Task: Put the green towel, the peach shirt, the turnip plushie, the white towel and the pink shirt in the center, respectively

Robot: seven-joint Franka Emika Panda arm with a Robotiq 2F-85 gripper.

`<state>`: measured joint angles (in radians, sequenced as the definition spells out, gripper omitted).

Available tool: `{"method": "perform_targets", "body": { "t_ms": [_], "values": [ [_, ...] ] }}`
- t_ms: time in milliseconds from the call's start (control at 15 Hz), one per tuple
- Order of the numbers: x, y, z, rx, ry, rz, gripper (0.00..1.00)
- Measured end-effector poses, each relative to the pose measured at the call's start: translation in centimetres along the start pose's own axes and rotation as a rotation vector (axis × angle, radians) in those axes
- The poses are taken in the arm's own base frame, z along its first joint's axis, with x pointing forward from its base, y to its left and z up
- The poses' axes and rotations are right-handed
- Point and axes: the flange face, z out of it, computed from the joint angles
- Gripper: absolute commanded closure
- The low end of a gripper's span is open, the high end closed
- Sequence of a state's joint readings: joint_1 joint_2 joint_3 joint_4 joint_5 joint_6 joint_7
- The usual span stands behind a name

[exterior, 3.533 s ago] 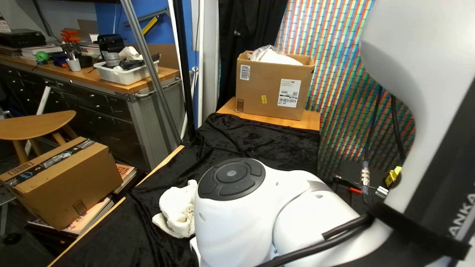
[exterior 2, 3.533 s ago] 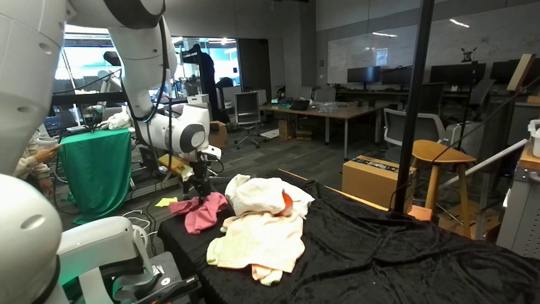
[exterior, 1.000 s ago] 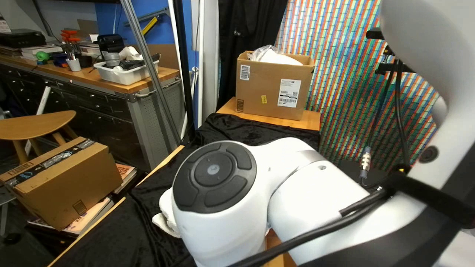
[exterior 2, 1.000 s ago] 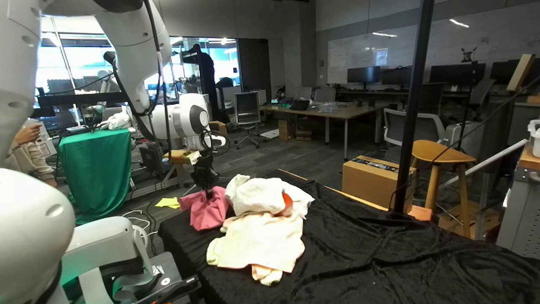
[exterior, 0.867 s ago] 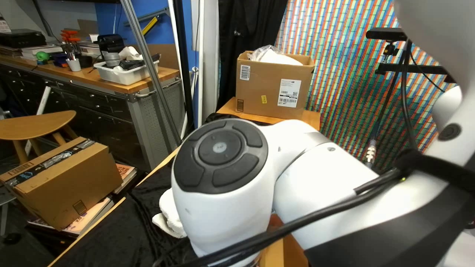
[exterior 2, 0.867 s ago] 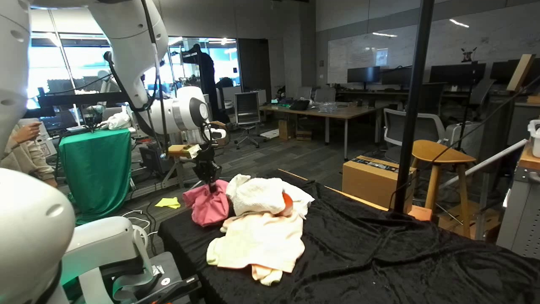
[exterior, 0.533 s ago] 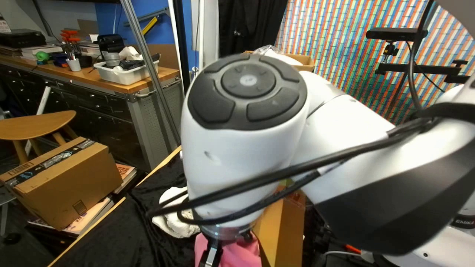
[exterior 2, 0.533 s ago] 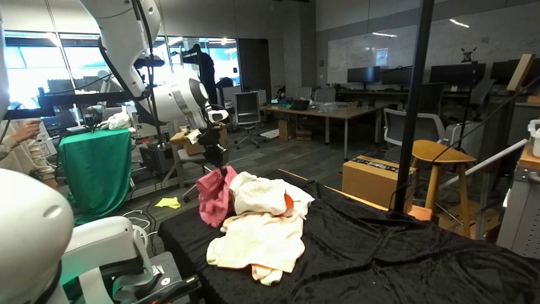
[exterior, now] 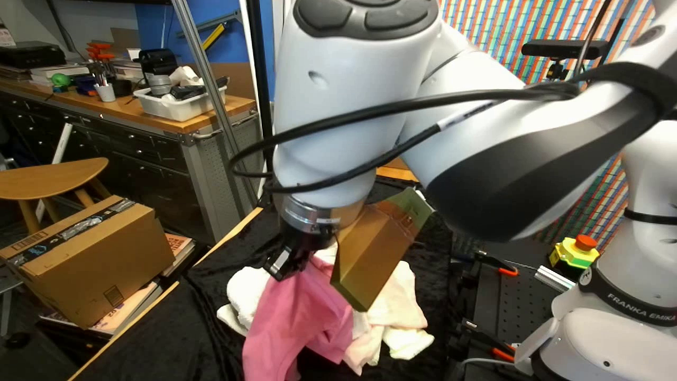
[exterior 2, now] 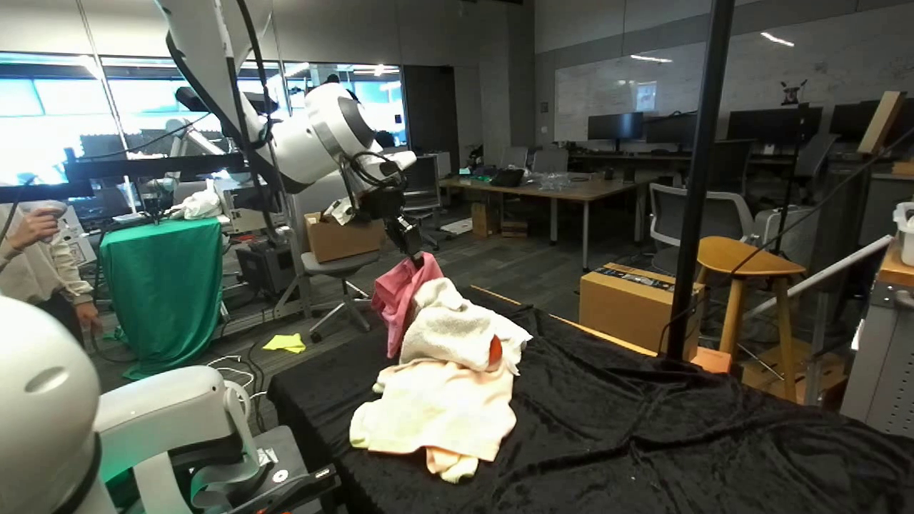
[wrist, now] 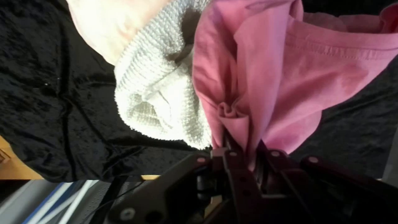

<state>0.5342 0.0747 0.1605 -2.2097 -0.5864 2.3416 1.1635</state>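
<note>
My gripper (exterior 2: 416, 257) is shut on a bunched fold of the pink shirt (exterior: 299, 312), which hangs from it above the black-covered table. In the wrist view the fingers grip the pink cloth. The shirt hangs against the near end of the white towel (exterior 2: 450, 330). That towel lies crumpled on the peach shirt (exterior 2: 443, 407), spread flat beneath. An orange-red bit (exterior 2: 495, 351) peeks from the towel's side, perhaps the turnip plushie, otherwise hidden. A pale yellow-green edge (exterior 2: 360, 426) shows under the peach shirt, perhaps the green towel, mostly covered.
A brown cardboard piece (exterior: 378, 254) sits beside the wrist. A black pole (exterior 2: 696, 178) stands by the table's edge, with a cardboard box (exterior: 90, 259) on books beyond it. A person (exterior 2: 43, 250) stands in the background.
My gripper has lifted the pink shirt off the table corner and carried it up and over toward the white towel. The towel's near end has shifted and risen slightly.
</note>
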Motion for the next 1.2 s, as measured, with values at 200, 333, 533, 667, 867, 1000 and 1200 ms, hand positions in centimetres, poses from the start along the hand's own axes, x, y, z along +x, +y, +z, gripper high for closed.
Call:
{"method": "perform_targets", "body": {
  "t_ms": [200, 333, 533, 667, 867, 1000, 1200],
  "values": [
    [1.7, 2.8, 0.5, -0.020, -0.001, 0.120, 0.89],
    [2.4, 4.7, 1.3, -0.043, -0.011, 0.189, 0.89],
    [2.5, 7.0, 3.4, -0.091, -0.042, 0.270, 0.88],
    [1.9, 8.1, 5.2, -0.121, -0.072, 0.299, 0.88],
    [0.4, 8.9, 8.4, -0.165, -0.132, 0.316, 0.88],
    [-0.6, 8.7, 10.1, -0.187, -0.165, 0.318, 0.88],
    [-1.7, 8.3, 11.8, -0.204, -0.201, 0.317, 0.88]
  ]
}}
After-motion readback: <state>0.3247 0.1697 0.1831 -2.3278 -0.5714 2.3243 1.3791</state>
